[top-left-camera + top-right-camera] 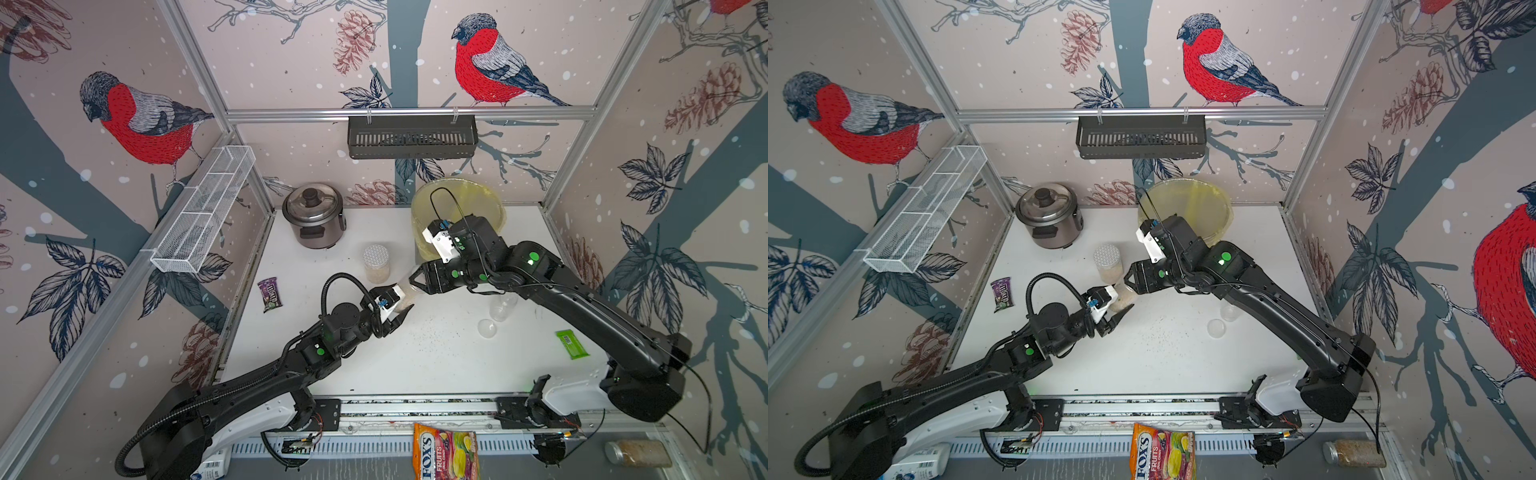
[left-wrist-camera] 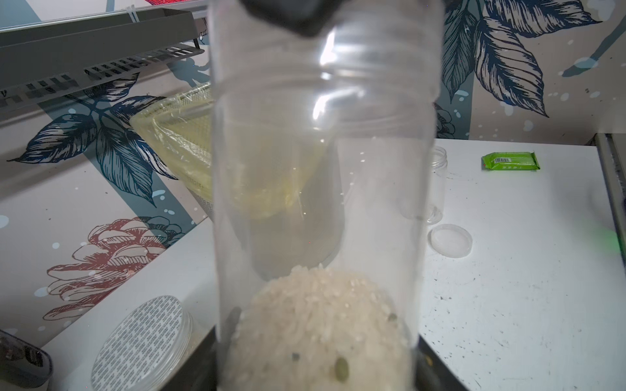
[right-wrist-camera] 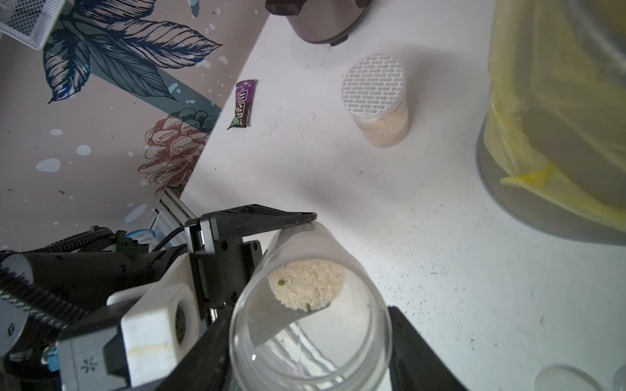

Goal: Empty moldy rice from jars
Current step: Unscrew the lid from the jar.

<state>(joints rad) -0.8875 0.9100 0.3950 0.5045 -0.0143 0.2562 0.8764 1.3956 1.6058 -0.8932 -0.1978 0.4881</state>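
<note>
Moldy rice (image 2: 321, 321) sits low in the jar (image 2: 318, 169) the left tool (image 1: 400, 300) squeezes; right tool (image 1: 414, 281) cups its top, grip unclear, so twist slowly.

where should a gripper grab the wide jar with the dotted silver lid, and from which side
On the wide jar, take the clear wall just below the silver lid, jaws level, coming from the table's front, I'd say. It stands upright and round, so opposite sides are free there; the rice cooker and bin crowd its back.
</note>
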